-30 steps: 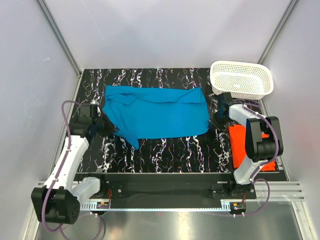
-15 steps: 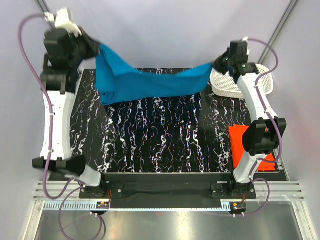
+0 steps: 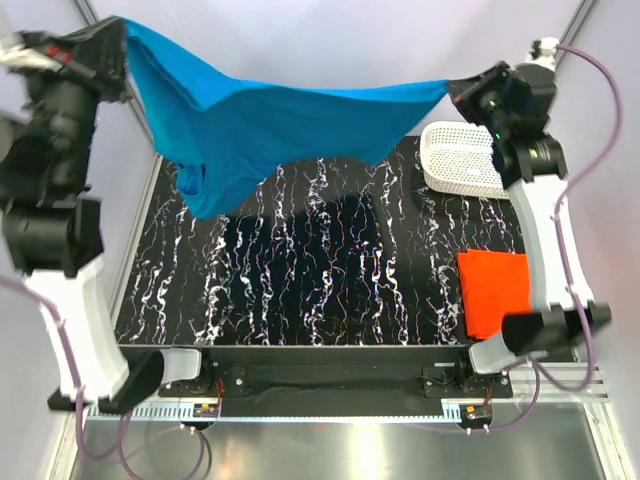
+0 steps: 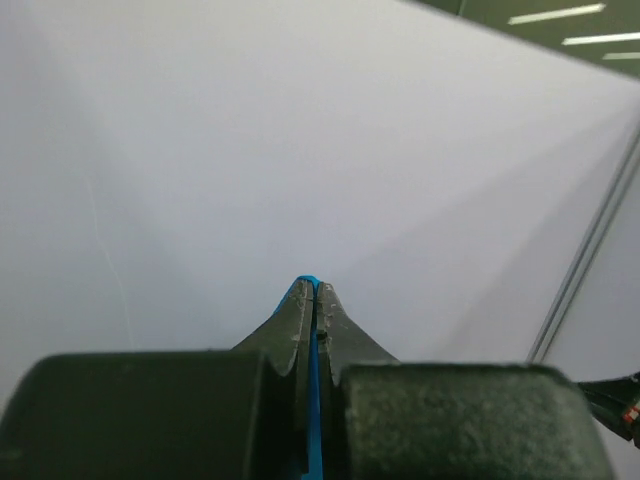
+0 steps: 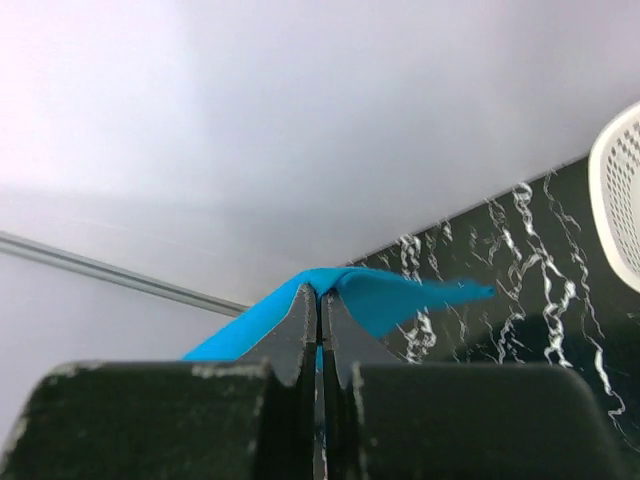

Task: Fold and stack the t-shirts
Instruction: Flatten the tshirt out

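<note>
The bright blue t-shirt (image 3: 270,125) hangs stretched in the air high over the black marbled table (image 3: 330,270), sagging lowest at its left part. My left gripper (image 3: 122,32) is shut on its upper left corner, and blue cloth (image 4: 313,400) shows pinched between the fingers. At the upper right, my right gripper (image 3: 455,88) is shut on the other corner, with the blue cloth (image 5: 400,295) spilling over the fingertips. The orange-red t-shirt (image 3: 495,290) lies folded flat at the table's right edge.
A white perforated basket (image 3: 465,160) stands at the table's back right corner, just below the right arm; its rim (image 5: 615,195) shows in the right wrist view. Grey walls with metal posts close in the back and sides.
Both arms have swung up and outward, lifting the blue t-shirt from flat on the table to a taut span in the air. The orange-red shirt has not moved.
</note>
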Robot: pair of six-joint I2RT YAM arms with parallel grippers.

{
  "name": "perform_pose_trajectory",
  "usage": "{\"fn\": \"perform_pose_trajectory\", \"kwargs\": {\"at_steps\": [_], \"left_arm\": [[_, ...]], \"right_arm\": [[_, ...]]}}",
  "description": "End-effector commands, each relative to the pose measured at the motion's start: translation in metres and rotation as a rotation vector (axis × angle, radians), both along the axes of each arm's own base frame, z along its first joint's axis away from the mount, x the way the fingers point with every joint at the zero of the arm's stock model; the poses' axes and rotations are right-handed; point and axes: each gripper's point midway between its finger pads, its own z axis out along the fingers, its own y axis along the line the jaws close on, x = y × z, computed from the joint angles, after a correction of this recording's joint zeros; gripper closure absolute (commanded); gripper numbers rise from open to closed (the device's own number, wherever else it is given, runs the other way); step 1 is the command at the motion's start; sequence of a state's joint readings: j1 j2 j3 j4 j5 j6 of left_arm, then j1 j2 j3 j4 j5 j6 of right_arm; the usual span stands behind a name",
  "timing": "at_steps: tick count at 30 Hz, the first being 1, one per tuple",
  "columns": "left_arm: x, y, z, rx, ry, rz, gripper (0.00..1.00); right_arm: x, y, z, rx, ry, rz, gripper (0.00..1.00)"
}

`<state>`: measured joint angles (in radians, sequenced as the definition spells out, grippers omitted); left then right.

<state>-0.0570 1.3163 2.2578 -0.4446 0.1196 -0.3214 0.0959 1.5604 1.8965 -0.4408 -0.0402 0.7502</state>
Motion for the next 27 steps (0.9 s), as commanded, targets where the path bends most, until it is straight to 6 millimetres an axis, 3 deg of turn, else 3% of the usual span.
{"fn": "perform_pose_trajectory", "kwargs": {"at_steps": [1,6,7,10,12,16,17,19,23,27], "left_arm": [[-0.07,0.002,0.055,0.0,-0.259,-0.007,1.0],[-0.124,0.006,0.085,0.002,-0.382,0.005,1.0],[-0.145,0.006,0.093,0.001,-0.424,0.0,1.0],[-0.168,0.005,0.103,0.0,-0.476,-0.018,1.0],[-0.161,0.005,0.103,0.012,-0.473,-0.007,1.0],[-0.114,0.012,0.094,0.007,-0.402,0.062,1.0],[-0.091,0.012,0.089,0.012,-0.367,0.072,1.0],[-0.075,0.012,0.083,0.01,-0.337,0.082,1.0],[-0.069,0.01,0.081,0.006,-0.33,0.069,1.0],[-0.077,0.012,0.082,0.01,-0.338,0.078,1.0]], "right_arm": [[-0.055,-0.018,0.068,0.021,-0.231,-0.067,1.0],[-0.101,-0.018,0.098,0.029,-0.33,-0.045,1.0],[-0.117,-0.02,0.106,0.028,-0.361,-0.045,1.0],[-0.137,-0.026,0.121,0.037,-0.413,-0.07,1.0],[-0.135,-0.028,0.124,0.037,-0.425,-0.082,1.0],[-0.116,-0.027,0.128,0.039,-0.42,-0.087,1.0],[-0.11,-0.025,0.128,0.041,-0.419,-0.08,1.0],[-0.099,-0.025,0.129,0.035,-0.414,-0.082,1.0],[-0.094,-0.025,0.134,0.015,-0.426,-0.086,1.0],[-0.1,-0.028,0.138,-0.015,-0.44,-0.096,1.0]]}}
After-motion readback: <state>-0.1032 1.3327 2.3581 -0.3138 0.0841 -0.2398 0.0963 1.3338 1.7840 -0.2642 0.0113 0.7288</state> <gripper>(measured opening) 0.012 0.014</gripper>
